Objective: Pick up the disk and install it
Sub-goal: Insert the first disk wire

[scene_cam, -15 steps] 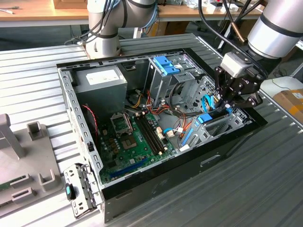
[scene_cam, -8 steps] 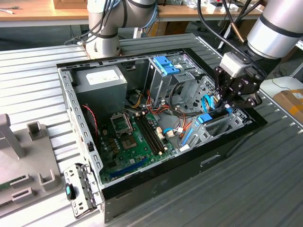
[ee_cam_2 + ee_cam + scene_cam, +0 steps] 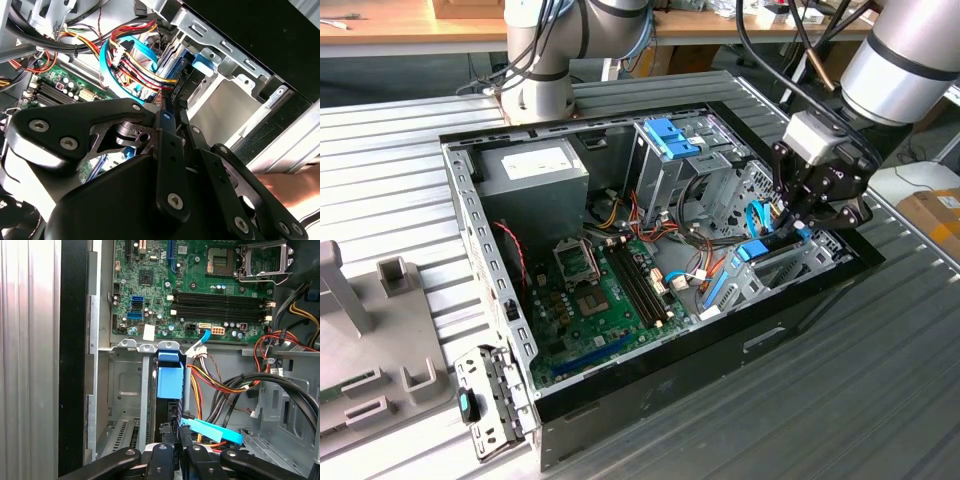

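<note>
I am at the install step: my hand [image 3: 812,215] is down inside the open computer case [image 3: 500,300], fingers pinched on the end of the disk [image 3: 169,385], which stands on edge in its bay. It needs a straight, steady push to seat.

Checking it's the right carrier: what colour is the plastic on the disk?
Light blue on the disk, best in the first wrist view.

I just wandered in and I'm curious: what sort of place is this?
Probably a robotics lab or electronics workshop. An open computer case lies on a ribbed metal table, a robot arm reaches into it, and wooden workbenches stand behind.
</note>
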`<move>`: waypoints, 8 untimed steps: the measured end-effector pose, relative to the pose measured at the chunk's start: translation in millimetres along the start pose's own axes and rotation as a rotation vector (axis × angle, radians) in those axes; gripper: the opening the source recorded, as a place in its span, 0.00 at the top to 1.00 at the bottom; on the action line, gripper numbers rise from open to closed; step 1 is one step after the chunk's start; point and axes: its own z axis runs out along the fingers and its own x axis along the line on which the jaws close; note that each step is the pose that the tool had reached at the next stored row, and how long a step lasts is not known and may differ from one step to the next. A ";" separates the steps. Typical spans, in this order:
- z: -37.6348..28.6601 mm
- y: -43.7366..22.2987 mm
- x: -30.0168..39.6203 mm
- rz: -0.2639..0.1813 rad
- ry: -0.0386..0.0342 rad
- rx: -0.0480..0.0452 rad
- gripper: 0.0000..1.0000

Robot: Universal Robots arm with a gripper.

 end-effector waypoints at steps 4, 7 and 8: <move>0.6 -1.0 0.1 0.016 0.0008 0.0003 0.84; 0.8 -1.0 0.0 0.043 0.0019 0.0009 0.84; 0.8 -1.0 0.0 0.045 0.0020 0.0009 0.84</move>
